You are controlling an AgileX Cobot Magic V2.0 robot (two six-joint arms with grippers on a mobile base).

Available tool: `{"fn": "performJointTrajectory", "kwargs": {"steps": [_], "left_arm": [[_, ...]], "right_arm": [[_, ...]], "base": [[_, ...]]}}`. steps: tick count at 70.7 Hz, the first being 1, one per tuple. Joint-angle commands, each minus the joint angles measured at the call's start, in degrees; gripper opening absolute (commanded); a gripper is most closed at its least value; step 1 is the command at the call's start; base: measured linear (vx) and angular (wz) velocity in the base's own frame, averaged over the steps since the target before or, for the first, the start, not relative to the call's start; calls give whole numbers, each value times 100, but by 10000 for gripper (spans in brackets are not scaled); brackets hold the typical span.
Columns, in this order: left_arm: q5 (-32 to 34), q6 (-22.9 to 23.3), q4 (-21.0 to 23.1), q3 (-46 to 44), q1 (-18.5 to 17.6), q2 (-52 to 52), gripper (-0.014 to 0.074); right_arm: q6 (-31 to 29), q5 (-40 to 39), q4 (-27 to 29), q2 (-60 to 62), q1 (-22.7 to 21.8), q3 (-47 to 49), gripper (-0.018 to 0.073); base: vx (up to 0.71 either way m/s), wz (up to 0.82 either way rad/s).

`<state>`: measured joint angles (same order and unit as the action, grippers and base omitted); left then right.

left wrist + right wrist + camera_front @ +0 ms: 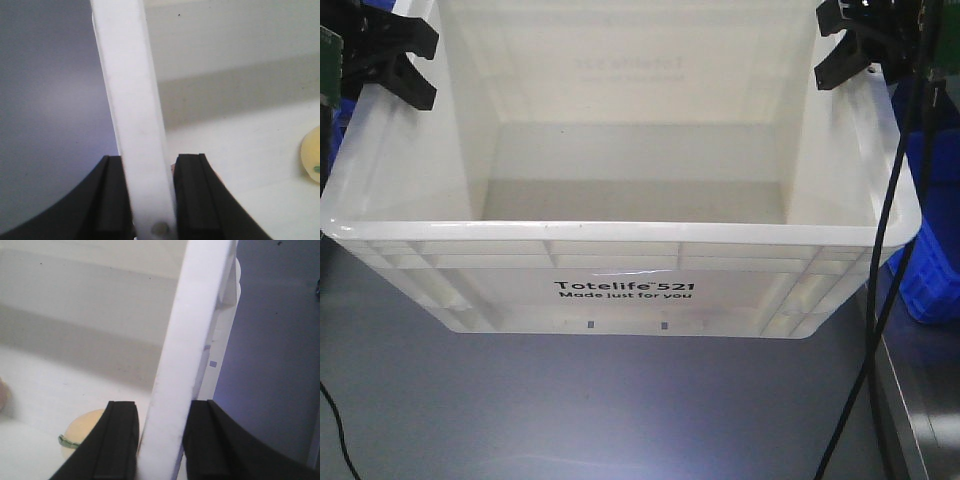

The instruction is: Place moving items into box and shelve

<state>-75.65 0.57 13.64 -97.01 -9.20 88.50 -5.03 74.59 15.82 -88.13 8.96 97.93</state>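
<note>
The cream-white box (620, 232) with black "Totelife 521" print fills the front view. My left gripper (420, 68) straddles its left rim (130, 90), and in the left wrist view (150, 159) both fingers press on that rim. My right gripper (825, 50) is shut the same way on the right rim (200, 315), as the right wrist view (161, 404) shows. Inside on the box floor lies the yellow-orange plush toy (85, 432) with its green leaf, also seen as a yellow-orange edge (312, 152). A sliver of the brownish-pink toy (2, 395) shows at the frame's left edge. The front view hides both toys.
The box is over a dark grey tabletop (620, 410). A blue bin (930, 260) stands to the right and a bit of another blue bin (335, 130) to the left. A black cable (885, 250) hangs down past the box's right corner.
</note>
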Motion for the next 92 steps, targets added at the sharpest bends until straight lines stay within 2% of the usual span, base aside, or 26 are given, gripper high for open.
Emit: {"fn": "performJointTrajectory", "kwargs": {"steps": [1,92], "left_arm": [[532,-57,801,-252,-88,-315,-17],[532,-57,801,-252,-88,-315,-17]], "right_arm": [[-95,-391,880,307,57,219,-11],[-95,-391,880,307,57,219,-11]], "base": [[43,-14],[47,-6]]}}
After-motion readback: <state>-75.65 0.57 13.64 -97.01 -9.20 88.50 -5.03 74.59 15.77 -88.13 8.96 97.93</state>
